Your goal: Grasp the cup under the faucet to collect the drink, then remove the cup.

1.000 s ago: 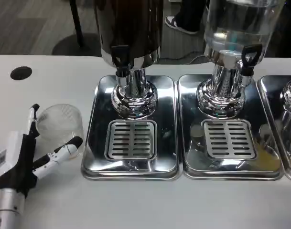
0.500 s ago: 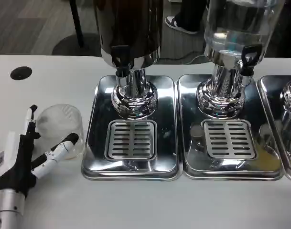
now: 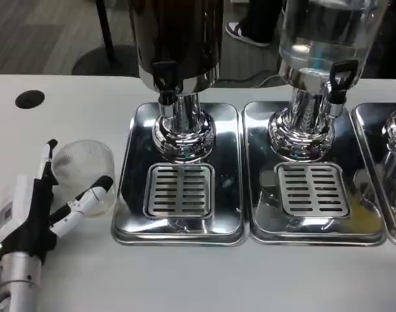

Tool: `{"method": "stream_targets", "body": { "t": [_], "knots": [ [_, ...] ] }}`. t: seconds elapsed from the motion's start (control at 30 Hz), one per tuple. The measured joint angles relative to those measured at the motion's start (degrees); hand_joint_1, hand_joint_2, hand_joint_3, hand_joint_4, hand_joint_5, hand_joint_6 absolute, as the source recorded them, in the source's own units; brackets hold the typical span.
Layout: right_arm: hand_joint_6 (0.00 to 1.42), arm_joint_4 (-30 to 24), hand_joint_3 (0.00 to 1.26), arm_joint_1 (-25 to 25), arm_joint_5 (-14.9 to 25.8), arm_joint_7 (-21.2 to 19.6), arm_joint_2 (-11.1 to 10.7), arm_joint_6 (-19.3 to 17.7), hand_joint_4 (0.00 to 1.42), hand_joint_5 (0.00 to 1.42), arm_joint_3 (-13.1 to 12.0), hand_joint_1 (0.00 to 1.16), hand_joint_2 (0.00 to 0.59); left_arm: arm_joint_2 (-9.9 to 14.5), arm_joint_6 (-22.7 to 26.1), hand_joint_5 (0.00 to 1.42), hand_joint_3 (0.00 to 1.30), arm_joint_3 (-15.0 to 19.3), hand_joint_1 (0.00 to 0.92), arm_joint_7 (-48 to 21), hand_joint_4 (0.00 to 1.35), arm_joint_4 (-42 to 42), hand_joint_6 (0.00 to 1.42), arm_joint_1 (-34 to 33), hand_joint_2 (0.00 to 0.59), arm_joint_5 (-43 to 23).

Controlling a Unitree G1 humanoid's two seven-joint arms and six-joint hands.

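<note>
Reaching up-right, left hand (image 3: 38, 208) fingers (image 3: 87, 200) bracket the cup (image 3: 86, 170).

The left hand (image 3: 38, 211) has a flat white back with a small printed label near its outer edge, and a black frame runs beneath it out into the fingers. The fingers (image 3: 87, 200) are slim, white along their length with black rounded tips and black at the joints. Behind the hand, the left forearm (image 3: 17, 286) is a silver metal cylinder with ringed grooves near the wrist, and a tiny green light glows just above it
</note>
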Motion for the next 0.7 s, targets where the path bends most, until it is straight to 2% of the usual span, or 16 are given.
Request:
{"method": "stream_targets", "body": {
  "t": [0.13, 0.4, 0.7],
  "knots": [
    [0.02, 0.00, 0.29, 0.23, 0.07, 0.00, 0.25, -0.81, 0.22, 0.13, -0.39, 0.63, 0.498, -0.22, 0.04, 0.28, 0.05, -0.46, 0.157, 0.01, 0.20, 0.02, 0.41, -0.78, 0.099, -0.01],
    [0.02, -0.04, 0.30, 0.41, 0.23, 0.00, 0.57, -2.20, 0.22, 0.13, -1.12, 0.64, 0.502, -0.43, 0.03, 0.33, 0.11, -0.68, 0.178, 0.15, 0.35, -0.04, 0.43, -0.98, 0.111, -0.11],
    [0.03, -0.04, 0.30, 0.24, 0.23, 0.00, 0.80, -3.17, 0.23, 0.14, -1.59, 0.64, 0.495, -0.29, -0.12, 0.42, 0.33, -0.44, 0.181, 0.55, 0.50, -0.59, 0.46, -0.41, 0.116, -0.70]
  ]
}}
